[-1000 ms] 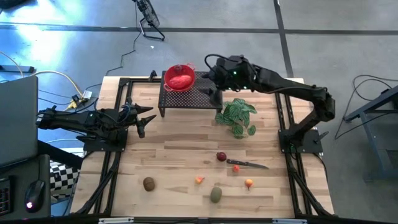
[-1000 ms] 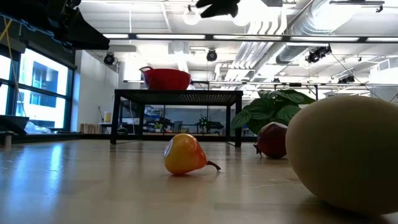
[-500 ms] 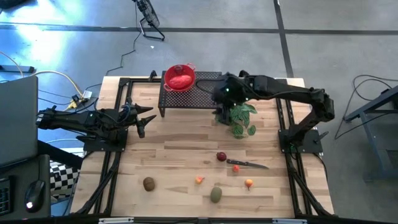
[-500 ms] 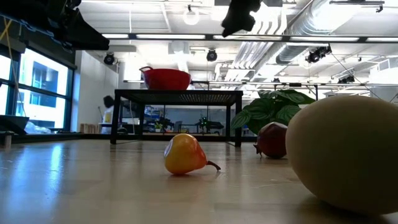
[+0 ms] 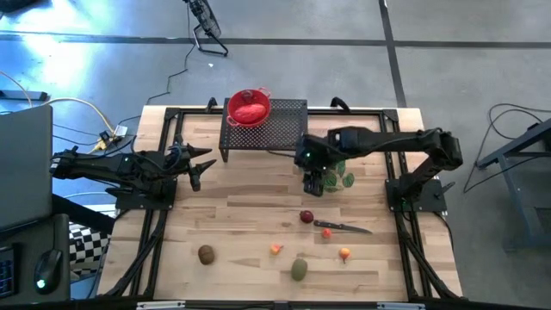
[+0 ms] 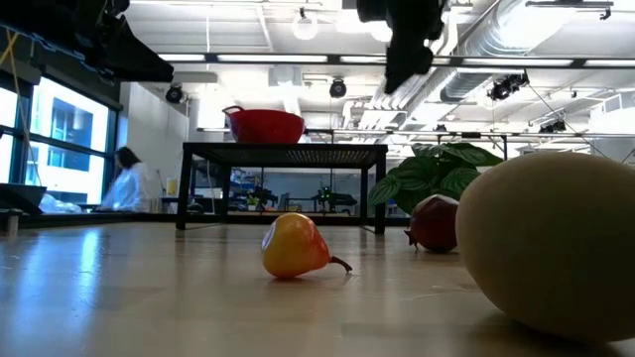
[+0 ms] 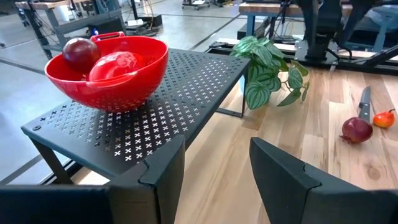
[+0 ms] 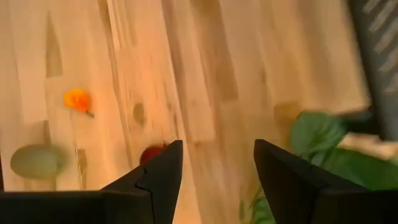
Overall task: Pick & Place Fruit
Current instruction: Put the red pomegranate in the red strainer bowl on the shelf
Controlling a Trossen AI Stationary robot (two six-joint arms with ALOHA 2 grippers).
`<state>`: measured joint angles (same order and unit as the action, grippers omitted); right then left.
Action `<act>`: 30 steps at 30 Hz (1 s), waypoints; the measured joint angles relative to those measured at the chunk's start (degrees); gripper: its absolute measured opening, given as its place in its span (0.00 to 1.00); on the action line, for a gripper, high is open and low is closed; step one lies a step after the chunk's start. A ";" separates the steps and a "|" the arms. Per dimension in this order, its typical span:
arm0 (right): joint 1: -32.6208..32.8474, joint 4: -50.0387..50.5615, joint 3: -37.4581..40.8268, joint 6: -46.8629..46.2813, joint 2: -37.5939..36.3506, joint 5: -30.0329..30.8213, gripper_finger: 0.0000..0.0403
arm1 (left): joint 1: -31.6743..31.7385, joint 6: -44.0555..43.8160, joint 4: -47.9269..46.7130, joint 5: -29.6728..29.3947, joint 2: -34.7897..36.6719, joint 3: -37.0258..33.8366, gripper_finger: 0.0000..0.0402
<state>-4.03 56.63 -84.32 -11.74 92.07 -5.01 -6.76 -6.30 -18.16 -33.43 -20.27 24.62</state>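
A red bowl (image 5: pixel 248 108) stands on a black perforated stand (image 5: pixel 275 127) at the table's far side. It holds a red oblong fruit (image 7: pixel 118 65) and a dark-red round fruit (image 7: pixel 79 51). On the near half of the table lie another dark-red round fruit (image 5: pixel 306 217), a brown oval (image 5: pixel 206 254), an olive-green oval (image 5: pixel 299 269) and two tiny orange pieces (image 5: pixel 276 249) (image 5: pixel 344 254). My right gripper (image 5: pixel 314 185) hangs open above the table beside the plant, with the dark-red fruit (image 8: pixel 151 152) ahead of it. My left gripper (image 5: pixel 196 168) waits open at the table's left.
A green leafy plant (image 5: pixel 337 165) sits just right of my right gripper. A black-handled knife (image 5: pixel 344 228) lies right of the dark-red fruit, with a small red-orange piece (image 5: pixel 327 232) by its handle. A person (image 6: pixel 127 183) moves in the room beyond the table.
My right gripper has swung from beside the bowl on the stand toward the table's near edge, passing the plant's left side, and now hangs over the table's middle. The fruit has not moved. A person has walked into the room behind the table.
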 joint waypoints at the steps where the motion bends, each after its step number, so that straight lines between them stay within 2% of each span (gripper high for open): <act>1: 0.00 0.17 0.92 -0.50 0.04 -0.12 0.48 | 0.02 0.00 -0.10 0.00 0.00 0.00 0.44; 6: 0.51 -0.27 4.64 -1.92 0.04 -2.41 0.48 | 0.01 0.00 -0.06 0.00 0.00 0.00 0.44; 13: 3.62 -3.68 11.48 -3.27 0.00 -2.37 0.48 | 0.02 0.00 -0.06 0.00 0.00 0.00 0.44; 20: 7.70 -9.55 14.81 -5.51 0.00 3.19 0.48 | 0.02 0.00 -0.06 0.00 0.01 0.00 0.44; 25: 9.18 -14.05 14.81 -10.84 0.00 8.40 0.48 | 0.02 0.01 -0.06 0.00 0.02 0.00 0.44; 30: 10.15 -19.55 14.78 -9.20 0.00 10.86 0.48 | 0.00 0.00 -0.06 0.00 0.00 0.00 0.44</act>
<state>6.12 37.08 -69.54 -20.95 92.07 5.84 -6.76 -6.31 -18.22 -33.43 -20.27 24.62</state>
